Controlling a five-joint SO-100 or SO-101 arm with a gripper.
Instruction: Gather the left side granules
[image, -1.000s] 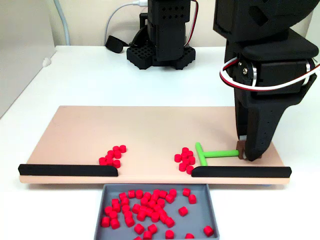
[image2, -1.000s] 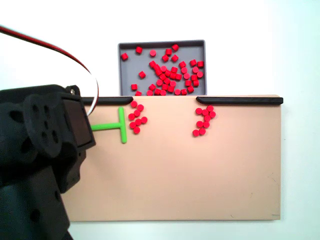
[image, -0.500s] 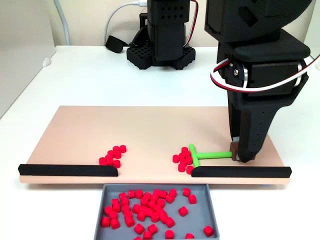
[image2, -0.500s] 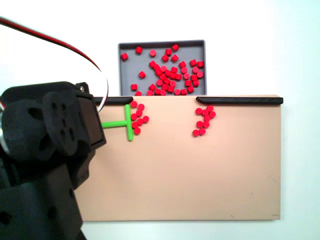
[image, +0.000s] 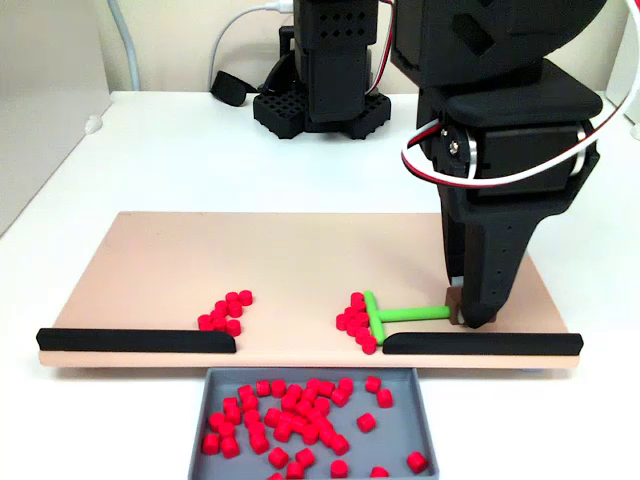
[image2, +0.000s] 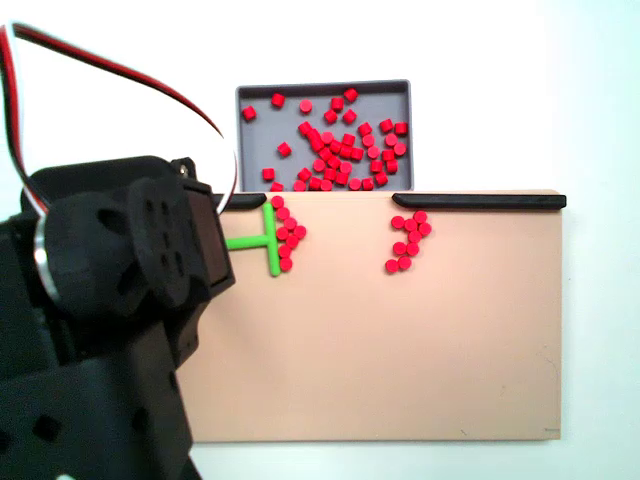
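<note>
A green T-shaped pusher lies on the tan board, its stem running right into my gripper, which is shut on the stem's end. The crossbar touches a cluster of red granules, which sits by the inner end of the right black strip. A second cluster of granules rests near the left strip. Seen from above, the pusher presses the left-hand granules, the other granules lie to the right, and the arm hides the fingers.
A grey tray with several red granules sits below the gap between the strips; from above, the tray is beyond the board. A black arm base and cables stand at the back. White table surrounds the board.
The gripper has slid the pusher left in the front view, right in the top view. The crossbar has reached the nearby granules and packed them closer, shifting them toward the gap.
</note>
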